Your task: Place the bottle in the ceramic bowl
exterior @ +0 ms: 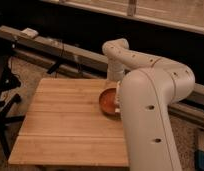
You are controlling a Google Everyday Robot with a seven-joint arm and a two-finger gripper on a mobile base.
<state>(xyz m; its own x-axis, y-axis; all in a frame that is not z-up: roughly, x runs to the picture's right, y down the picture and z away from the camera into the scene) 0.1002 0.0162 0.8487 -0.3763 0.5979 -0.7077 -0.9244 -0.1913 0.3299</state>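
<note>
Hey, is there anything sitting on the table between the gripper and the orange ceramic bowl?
Nothing visible is in the way. The gripper hangs directly over the ceramic bowl at the right edge of the wooden table, with no other object between them. The bottle can't be made out; the arm hides the bowl's right side.

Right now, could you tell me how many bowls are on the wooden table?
1: the glossy orange ceramic bowl at the wooden table's right edge, partly hidden by the white arm; the tool is above it.

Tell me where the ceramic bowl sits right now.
In the camera view, the ceramic bowl rests at the wooden table's right edge, partly hidden by the robot arm, with the gripper lowered over it.
</note>
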